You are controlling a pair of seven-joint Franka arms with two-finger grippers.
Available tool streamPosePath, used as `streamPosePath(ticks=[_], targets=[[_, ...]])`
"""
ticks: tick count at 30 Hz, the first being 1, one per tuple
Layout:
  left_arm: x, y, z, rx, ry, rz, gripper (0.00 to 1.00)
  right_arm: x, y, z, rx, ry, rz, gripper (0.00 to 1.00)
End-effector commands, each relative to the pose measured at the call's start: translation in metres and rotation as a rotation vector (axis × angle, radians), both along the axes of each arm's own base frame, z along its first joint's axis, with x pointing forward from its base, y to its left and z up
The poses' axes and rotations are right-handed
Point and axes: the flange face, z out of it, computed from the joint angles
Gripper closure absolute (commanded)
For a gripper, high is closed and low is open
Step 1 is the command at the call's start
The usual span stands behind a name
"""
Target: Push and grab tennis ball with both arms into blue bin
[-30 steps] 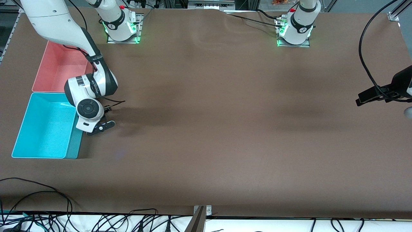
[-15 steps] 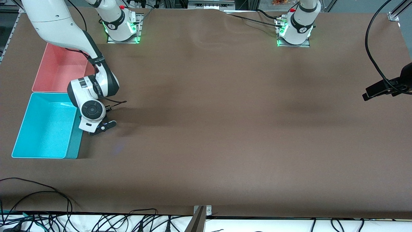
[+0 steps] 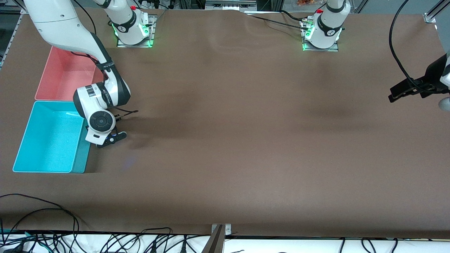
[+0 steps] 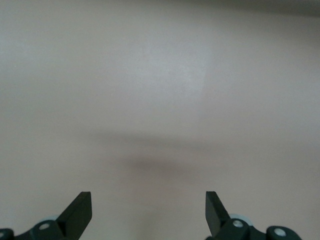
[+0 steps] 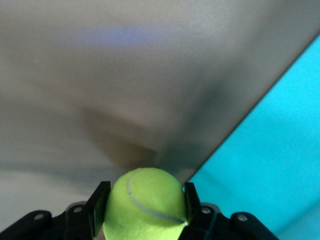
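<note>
The yellow-green tennis ball (image 5: pixel 145 205) sits between the fingers of my right gripper (image 5: pixel 145 192), which is shut on it. In the front view the ball is hidden under the right arm's hand (image 3: pixel 100 121), which is low over the brown table right beside the blue bin (image 3: pixel 81 154). The bin's turquoise inside (image 5: pixel 280 150) shows close by in the right wrist view. My left gripper (image 4: pixel 148 200) is open over bare table with nothing between its fingers. The left arm's hand (image 3: pixel 436 75) hangs at its own end of the table.
A pink bin (image 3: pixel 44 84) stands against the blue bin, farther from the front camera. Cables (image 3: pixel 52 211) lie along the table's edge nearest the front camera. A black cable (image 3: pixel 395 59) loops above the left arm's hand.
The right arm's hand has stayed nearly still beside the blue bin's wall. The left arm's hand has swung a little at its end of the table.
</note>
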Motion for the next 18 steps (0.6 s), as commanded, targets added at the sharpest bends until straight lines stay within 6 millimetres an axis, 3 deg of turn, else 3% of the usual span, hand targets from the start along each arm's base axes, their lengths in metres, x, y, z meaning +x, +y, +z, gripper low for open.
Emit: streamPosePath(ticks=[1,7,12,14,18], targets=[[-0.017,0.002,0.002,-0.049,-0.016,-0.028,0.00,0.021,0.010,0.047,-0.005,-0.002,-0.069,0.62],[-0.014,0.000,0.002,-0.049,-0.019,-0.028,0.00,0.040,0.013,0.093,0.003,0.016,-0.147,0.62],[-0.013,0.006,0.003,-0.045,-0.021,-0.019,0.00,0.048,0.003,0.126,0.008,0.010,-0.170,0.62],[-0.014,0.008,0.004,-0.047,-0.023,-0.014,0.00,0.051,-0.010,0.133,0.038,0.014,-0.179,0.62],[-0.014,0.008,0.004,-0.045,-0.023,-0.014,0.00,0.051,-0.063,0.146,0.133,0.022,-0.241,0.62]])
